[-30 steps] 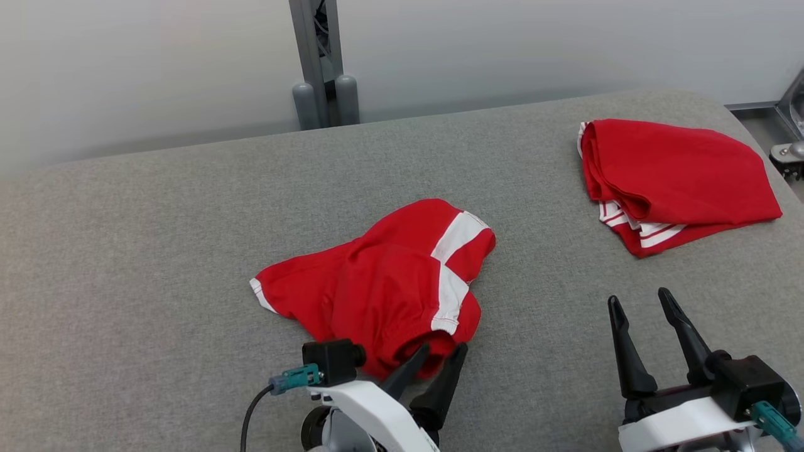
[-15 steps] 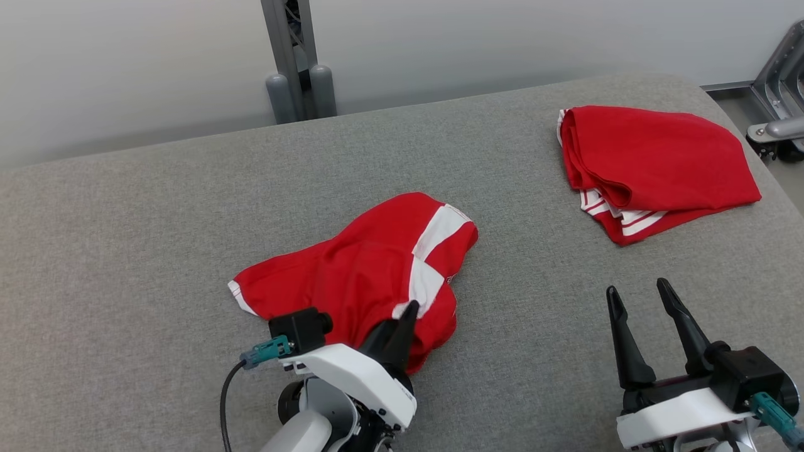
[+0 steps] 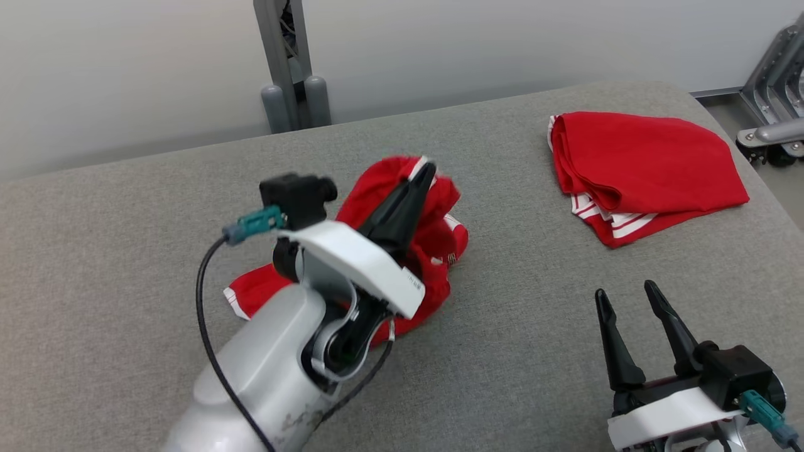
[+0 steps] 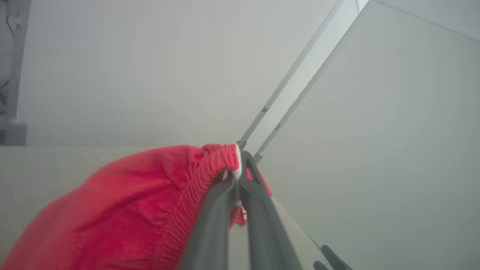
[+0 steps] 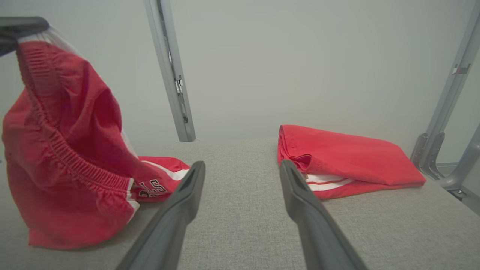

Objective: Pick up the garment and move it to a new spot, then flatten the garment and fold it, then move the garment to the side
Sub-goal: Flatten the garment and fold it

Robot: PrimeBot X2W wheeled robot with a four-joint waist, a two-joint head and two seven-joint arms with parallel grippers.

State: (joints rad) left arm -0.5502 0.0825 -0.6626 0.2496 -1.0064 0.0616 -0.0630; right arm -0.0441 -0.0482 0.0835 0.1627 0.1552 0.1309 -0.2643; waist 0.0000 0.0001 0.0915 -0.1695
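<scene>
At the near right edge of the grey table [image 3: 125, 251], the right gripper [image 3: 625, 292] hovers, jaws apart and empty. Mid-table, the left gripper [image 3: 427, 168] has its jaws closed on the waistband of the red garment [image 3: 440, 242], holding it aloft with the lower part resting on the table. At the table's far right lies a folded red garment [image 3: 647, 157].

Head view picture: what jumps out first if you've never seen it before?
First come the bright red shorts near the middle of the grey table. The left hand pinches them shut at the elastic waistband, so they hang from it with their lower part resting on the table. Next you notice a second red garment with white stripes, folded at the far right, and the right hand, open and empty, at the lower right.
</scene>
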